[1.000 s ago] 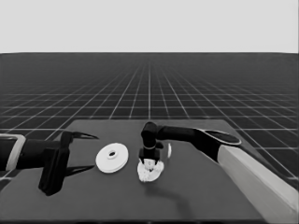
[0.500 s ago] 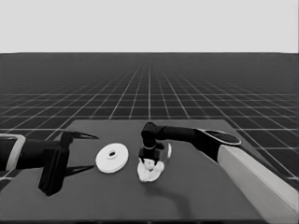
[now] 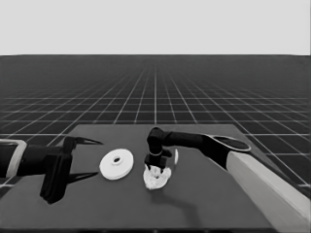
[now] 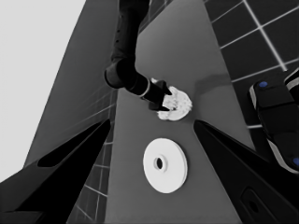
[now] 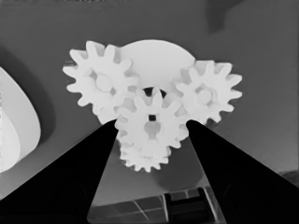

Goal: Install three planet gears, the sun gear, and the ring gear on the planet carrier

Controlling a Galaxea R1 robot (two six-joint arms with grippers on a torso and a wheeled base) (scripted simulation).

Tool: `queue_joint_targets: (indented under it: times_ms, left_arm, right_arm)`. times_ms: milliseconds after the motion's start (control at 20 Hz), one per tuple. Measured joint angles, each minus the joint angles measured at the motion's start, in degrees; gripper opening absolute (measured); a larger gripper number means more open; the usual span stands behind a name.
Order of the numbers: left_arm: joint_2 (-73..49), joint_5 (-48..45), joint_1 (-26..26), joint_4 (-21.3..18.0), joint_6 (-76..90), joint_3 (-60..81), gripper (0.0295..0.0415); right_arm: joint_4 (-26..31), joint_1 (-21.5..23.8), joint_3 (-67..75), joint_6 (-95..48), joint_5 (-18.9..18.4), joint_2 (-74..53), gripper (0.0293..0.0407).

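I see my right end effector [image 3: 155, 167] down in the middle of the worktop [image 3: 204, 204], right over the smaller round part [image 5: 156, 58]. This part lies flat. It looks like a plain white disc, and most of it is hidden under the gears. Two planet gears [image 5: 100, 84] sit flat on it, one on each side, with their teeth pointing out all round. A third small gear [image 5: 150, 123] is in the middle, between my two black fingers [image 5: 65, 177]. Its teeth do not yet mesh with the gears beside it, and it has a small dark square hole in its centre. The fingers touch it on both sides, so they are pinching it. A fourth gear [image 5: 142, 156] peeks out just behind it, partly hidden. All the gears lie flat, with their holes facing up at the wrist camera.

The larger round part [image 3: 116, 164] lies flat on the worktop just beside the gear pile, toward my left arm. It is a thick white disc with a dark hole in the middle, and nothing touches it.

A thin white piece [image 3: 176, 156] stands on edge just past the right end effector.

My left end effector [image 3: 85, 160] waits over the left end of the worktop with its fingers spread wide and nothing between them
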Motion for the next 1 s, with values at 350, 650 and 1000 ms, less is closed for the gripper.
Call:
queue_joint_targets:
  times_ms: [350, 650, 1000]
  left_arm:
    - [0.0, 0.0, 0.0, 0.0, 0.0, 0.0, 0.0385]
    - [0.0, 0.0, 0.0, 0.0, 0.0, 0.0, 0.0385]
    - [0.0, 0.0, 0.0, 0.0, 0.0, 0.0, 0.0385]
  right_arm:
    - [0.0, 0.0, 0.0, 4.2, 0.0, 0.0, 0.0310]
    - [0.0, 0.0, 0.0, 7.8, 0.0, 0.0, 0.0310]
    - [0.0, 0.0, 0.0, 12.0, 0.0, 0.0, 0.0310]
